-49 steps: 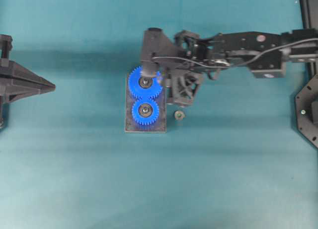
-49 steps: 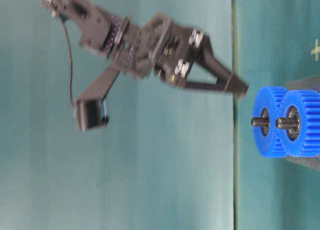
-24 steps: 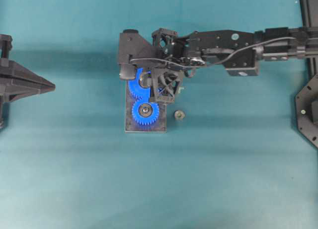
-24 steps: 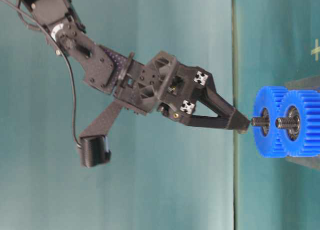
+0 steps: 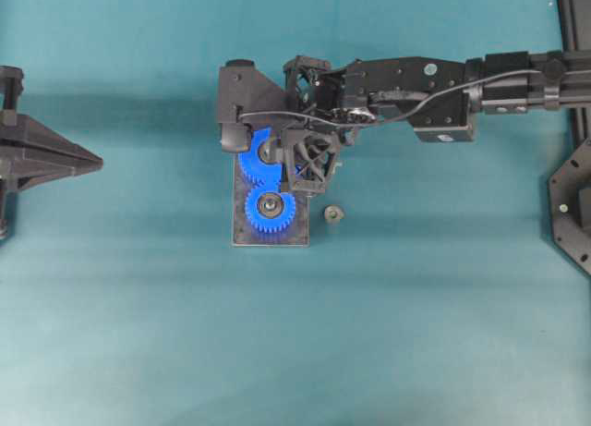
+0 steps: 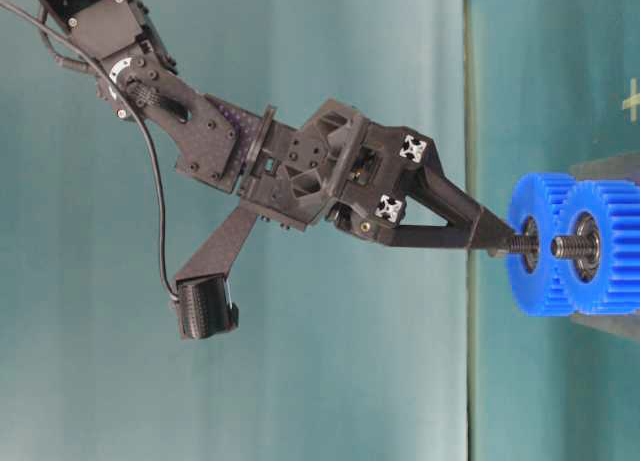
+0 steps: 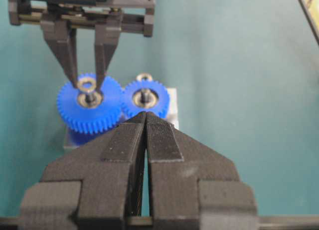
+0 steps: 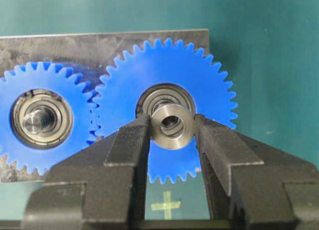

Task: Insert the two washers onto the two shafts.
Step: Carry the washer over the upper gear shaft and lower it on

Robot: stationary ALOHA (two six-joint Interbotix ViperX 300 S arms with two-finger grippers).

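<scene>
A silver washer (image 8: 172, 126) is pinched between the fingers (image 8: 130, 140) of my right gripper (image 8: 172, 127). It hangs right over the bearing of the large blue gear (image 8: 209, 80). In the left wrist view the washer (image 7: 87, 84) sits at the top end of that gear's threaded shaft (image 7: 90, 96). At table level the right gripper (image 6: 497, 243) touches the shaft tip (image 6: 516, 244). How far the washer is down the thread I cannot tell. My left gripper (image 7: 145, 115) is shut and empty, far to the left (image 5: 90, 158).
A smaller blue gear (image 5: 270, 207) with its own shaft (image 6: 562, 247) meshes with the large one on the metal plate (image 5: 297, 237). A small dark nut (image 5: 333, 213) lies on the table right of the plate. A tape cross (image 8: 167, 204) marks the cloth.
The right gripper swung left over the large gear and came down with the washer until its tips met the shaft end. The left arm has stayed still.
</scene>
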